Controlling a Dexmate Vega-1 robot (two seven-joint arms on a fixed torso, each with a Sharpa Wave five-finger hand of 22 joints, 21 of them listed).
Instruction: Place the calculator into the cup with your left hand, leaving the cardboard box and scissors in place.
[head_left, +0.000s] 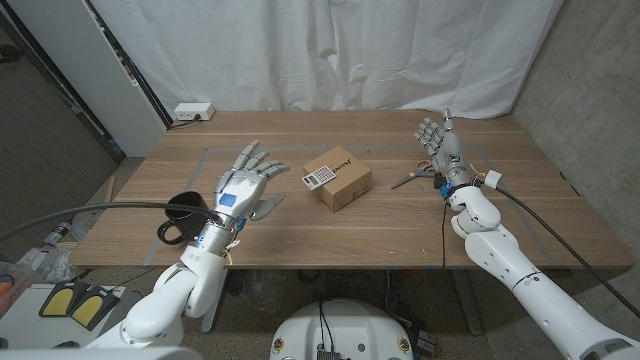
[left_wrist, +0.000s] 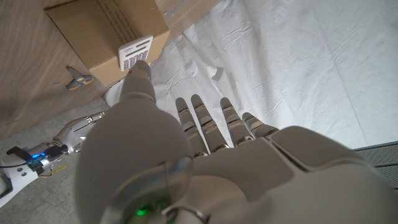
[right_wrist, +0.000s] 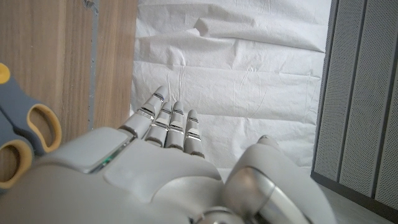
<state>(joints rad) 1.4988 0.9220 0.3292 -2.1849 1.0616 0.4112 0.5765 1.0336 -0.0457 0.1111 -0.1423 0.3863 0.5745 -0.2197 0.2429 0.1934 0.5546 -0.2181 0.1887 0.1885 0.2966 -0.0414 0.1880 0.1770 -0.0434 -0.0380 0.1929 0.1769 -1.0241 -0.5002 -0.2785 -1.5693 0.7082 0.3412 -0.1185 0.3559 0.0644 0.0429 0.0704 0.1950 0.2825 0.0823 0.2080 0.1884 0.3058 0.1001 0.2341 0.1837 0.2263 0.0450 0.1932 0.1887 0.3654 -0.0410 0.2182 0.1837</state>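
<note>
A small white calculator (head_left: 318, 177) lies on the left end of the top of the cardboard box (head_left: 340, 180) at mid table. My left hand (head_left: 245, 186) hovers just left of the box, open with fingers spread and holding nothing. In the left wrist view the thumb of my left hand (left_wrist: 205, 149) points toward the calculator (left_wrist: 135, 53) on the box (left_wrist: 106, 28). A black cup (head_left: 183, 211) sits left of my left wrist, partly hidden by the arm. Scissors (head_left: 414, 177) lie right of the box. My right hand (head_left: 438, 141) stands open beside them, fingers upright.
A white power strip (head_left: 192, 111) lies at the table's far left corner, before a white curtain. The scissors' yellow-and-grey handles (right_wrist: 25, 134) show beside my right hand (right_wrist: 161, 155). My right arm (left_wrist: 68, 132) and the scissors (left_wrist: 79, 79) appear in the left wrist view. Bare wood lies in front of the box.
</note>
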